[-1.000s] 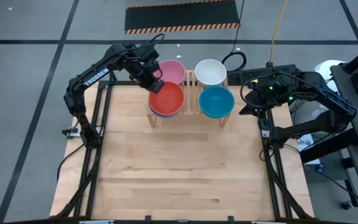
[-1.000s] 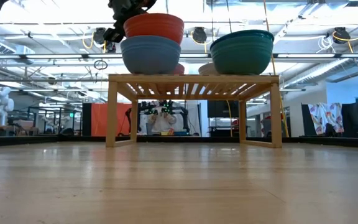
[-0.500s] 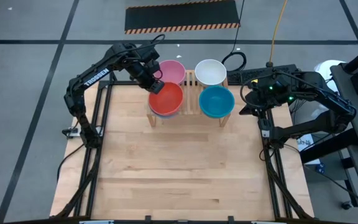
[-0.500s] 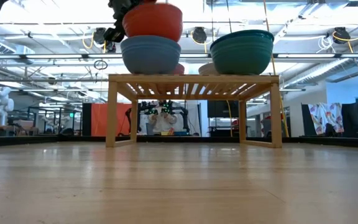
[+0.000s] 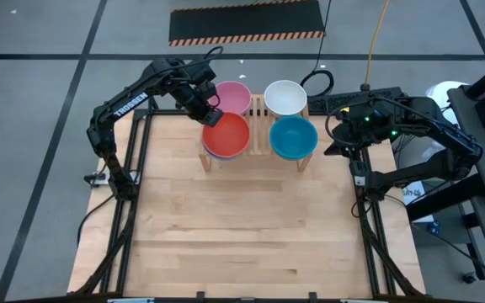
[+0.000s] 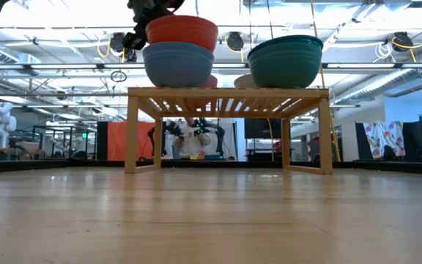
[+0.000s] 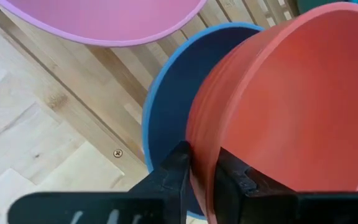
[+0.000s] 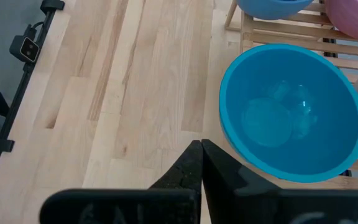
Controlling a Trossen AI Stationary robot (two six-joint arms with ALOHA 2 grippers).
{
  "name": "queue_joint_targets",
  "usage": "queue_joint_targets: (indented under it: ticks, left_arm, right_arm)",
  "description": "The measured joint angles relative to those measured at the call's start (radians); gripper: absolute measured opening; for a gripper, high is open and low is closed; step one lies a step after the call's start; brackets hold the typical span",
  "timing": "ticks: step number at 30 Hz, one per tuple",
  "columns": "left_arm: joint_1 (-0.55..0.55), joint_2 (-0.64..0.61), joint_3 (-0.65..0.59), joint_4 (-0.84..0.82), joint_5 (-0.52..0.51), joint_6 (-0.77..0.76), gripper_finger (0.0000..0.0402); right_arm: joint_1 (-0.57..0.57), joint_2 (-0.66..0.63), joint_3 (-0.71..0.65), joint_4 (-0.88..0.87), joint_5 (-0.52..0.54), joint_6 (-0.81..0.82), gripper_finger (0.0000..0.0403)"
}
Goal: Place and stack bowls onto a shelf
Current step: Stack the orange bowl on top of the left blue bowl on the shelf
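Observation:
The red bowl (image 5: 226, 133) is held just over the blue bowl (image 6: 178, 64) on the near-left part of the slatted wooden shelf (image 6: 226, 93). Behind it stand the pink bowl (image 5: 233, 96) and the white bowl (image 5: 285, 96). The teal-blue bowl (image 5: 293, 137) rests on the near-right part of the shelf. No green bowl is in view. My left gripper (image 5: 211, 114) is shut on the red bowl at its far-left side. My right gripper (image 8: 201, 154) is shut and waits just off the shelf's right end, near the teal-blue bowl (image 8: 291, 112). My left gripper pinches the red bowl's rim (image 7: 199, 152) at the bowl's far-left side, one finger (image 7: 229, 177) inside the bowl and the other finger (image 7: 174, 171) outside it, between the red and blue walls. It comes slanting down from the far left. The red bowl hangs from my left gripper just over the blue bowl (image 7: 166, 118).
The shelf (image 5: 259, 135) stands at the middle of the table's far edge. The wide wooden tabletop (image 5: 242, 227) stretches in front of it. Cables and a power strip (image 5: 369, 93) lie beyond the far-right corner.
The left gripper still holds the red bowl tipped slightly above the blue bowl, as it did a second ago. The gripper has kept its hold on the rim.

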Motion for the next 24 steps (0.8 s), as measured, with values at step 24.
queue_joint_targets:
  ticks: [24]
  left_arm:
    - [0.003,-0.011,0.001,-0.018,-0.019,0.055,0.0056]
  right_arm:
    - [0.0,0.0,0.0,0.0,0.0,0.0,0.0]
